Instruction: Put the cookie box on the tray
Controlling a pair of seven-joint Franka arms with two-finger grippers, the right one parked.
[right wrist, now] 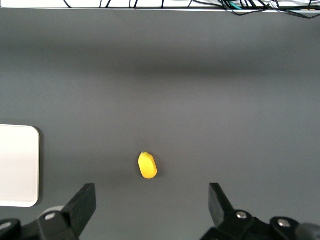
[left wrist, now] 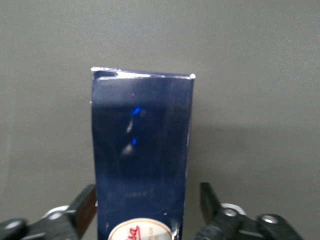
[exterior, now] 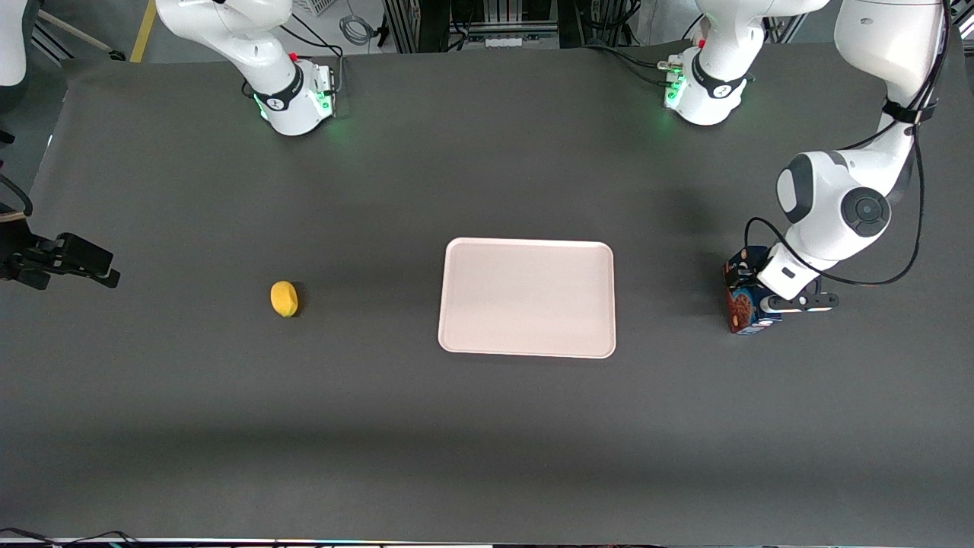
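Dark table [exterior: 487, 426]: claw [left wrist: 148, 200] straddles cookie box [left wrist: 142, 150]

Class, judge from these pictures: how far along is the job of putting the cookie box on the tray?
Early stage. Done: the gripper has reached the box, one finger on each side. In hand: the grasp; a gap shows at one finger, so it looks open. Left: close, lift and carry to the tray, which holds nothing.
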